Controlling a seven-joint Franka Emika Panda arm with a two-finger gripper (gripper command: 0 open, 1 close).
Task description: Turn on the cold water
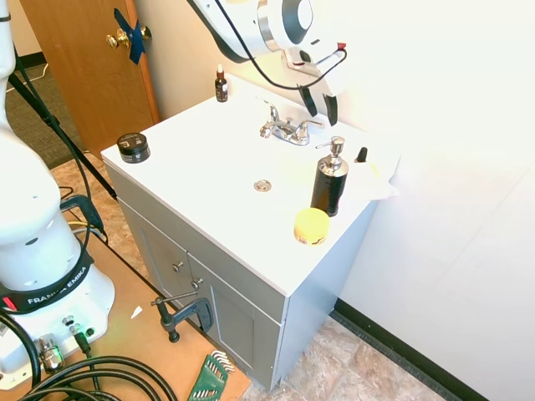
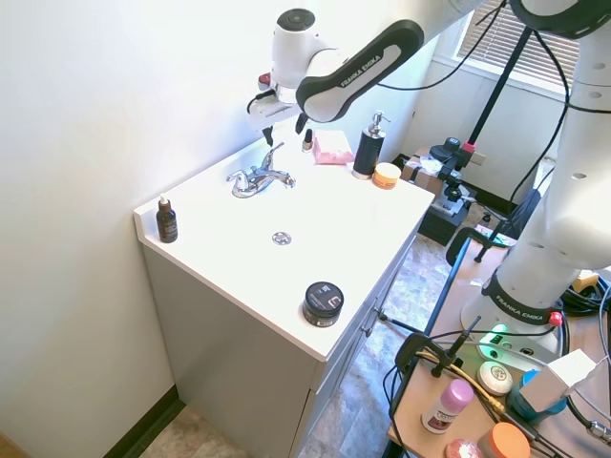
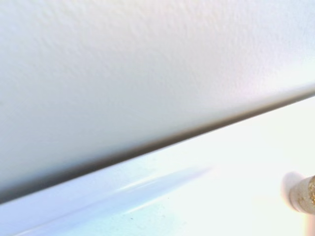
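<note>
Gripper [image 1: 321, 107] above the faucet [image 1: 287, 129] — jaws slightly spread, holding nothing.
The shiny chrome faucet, short-spouted with two lever handles, sits at the back of the smooth white vanity top [image 1: 201, 167] — just below the black fingers.

Gripper [image 1: 320, 106] hangs above and just behind the chrome faucet [image 1: 287, 128], fingers apart; black pump bottle [image 1: 329, 178] stands on the counter [image 1: 201, 180].
</note>
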